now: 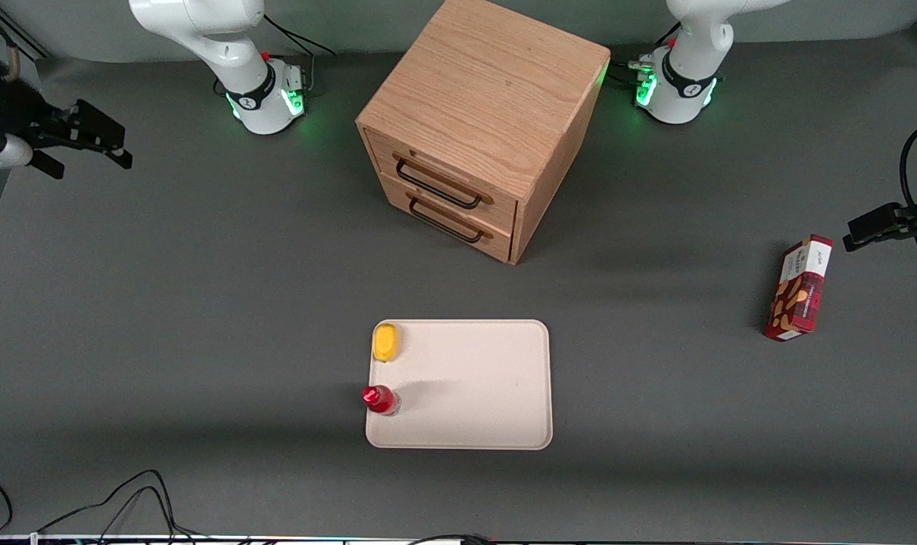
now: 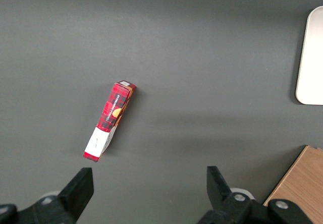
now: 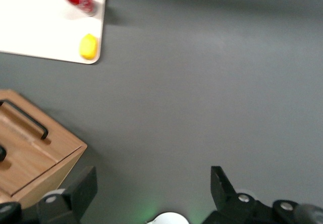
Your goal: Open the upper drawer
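Observation:
The wooden cabinet (image 1: pixel 488 98) stands at the middle of the table, farther from the front camera than the tray. The upper drawer (image 1: pixel 450 168) is shut, its thin black handle (image 1: pixel 437 186) flat against its front. The lower drawer (image 1: pixel 449 216), just beneath it, is also shut. My right gripper (image 1: pixel 95 147) hangs open and empty above the table toward the working arm's end, well away from the cabinet. In the right wrist view the gripper (image 3: pixel 151 191) is wide open over bare table. A corner of the cabinet (image 3: pixel 45 158) with parts of two black handles (image 3: pixel 25 118) shows there.
A beige tray (image 1: pixel 496 378) lies nearer the front camera than the cabinet, holding a yellow object (image 1: pixel 386 342) and a red bottle (image 1: pixel 381 399). A red snack box (image 1: pixel 799 289) lies toward the parked arm's end. Cables (image 1: pixel 125 499) run along the table's front edge.

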